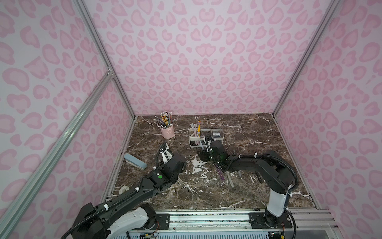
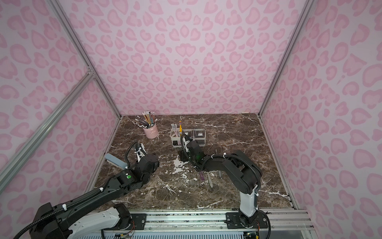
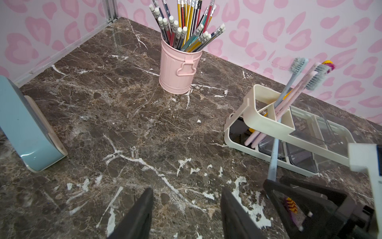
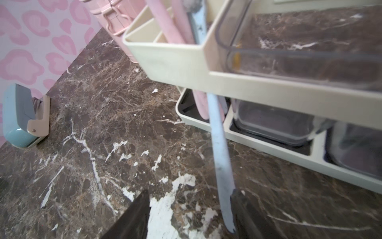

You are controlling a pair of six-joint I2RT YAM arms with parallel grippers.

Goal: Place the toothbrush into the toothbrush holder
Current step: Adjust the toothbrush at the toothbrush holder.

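Note:
The white toothbrush holder (image 1: 193, 142) (image 3: 268, 122) stands at mid-table with pink and yellow brushes in its slot section. A light-blue toothbrush (image 4: 219, 144) (image 3: 273, 157) runs down through that slot. Its bristle head sticks out above. Its handle end pokes out of the open frame's front over the table and leans against one finger of my right gripper (image 4: 190, 207). That gripper is open just in front of the holder (image 4: 175, 60), its other finger well clear of the handle. My left gripper (image 3: 187, 204) is open and empty over bare table, left of the holder.
A pink cup of pencils (image 1: 167, 130) stands at the back left. A blue-grey stapler-like box (image 1: 135, 161) lies by the left wall, and a tape roll (image 1: 124, 189) sits nearer the front. A purple toothbrush (image 1: 220, 173) and grey ones (image 1: 230, 180) lie under the right arm.

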